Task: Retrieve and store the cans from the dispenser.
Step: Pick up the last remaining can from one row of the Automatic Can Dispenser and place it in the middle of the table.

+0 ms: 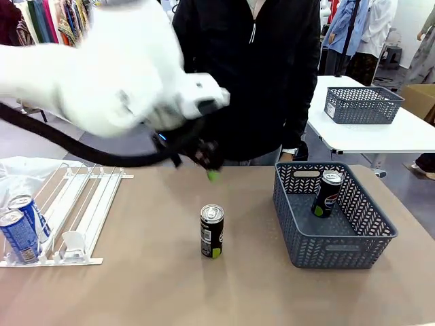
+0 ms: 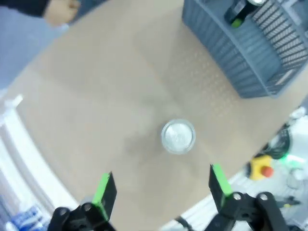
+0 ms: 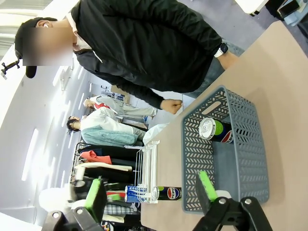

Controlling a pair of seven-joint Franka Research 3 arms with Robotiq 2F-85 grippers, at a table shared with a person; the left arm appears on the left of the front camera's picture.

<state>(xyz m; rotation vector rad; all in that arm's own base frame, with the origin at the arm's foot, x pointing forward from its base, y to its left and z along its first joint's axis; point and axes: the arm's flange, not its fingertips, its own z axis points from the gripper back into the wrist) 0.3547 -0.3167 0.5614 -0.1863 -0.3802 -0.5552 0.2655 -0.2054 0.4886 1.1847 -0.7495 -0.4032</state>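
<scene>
Left tool (image 2: 160, 183) hangs over the tabletop (image 1: 149, 285) with its jaws spread wide and nothing between them. Straight below it, clear of both pads, a black can (image 1: 212, 231) stands upright on the bare surface, out of the rack but not yet stored. Off to the side of this tool nearer the right arm sits the grey basket (image 1: 340, 255) with another can (image 1: 329, 194) leaning inside, so one can looks stored. On the tool's opposite side the dispenser (image 1: 81, 204) holds two blue cans (image 1: 20, 227) near its front stops. Right tool (image 3: 151, 190) is also wide open and empty, with the basket ahead of its fingers. By my reading, one can is stored, one is halfway there and two are yet to be fetched
</scene>
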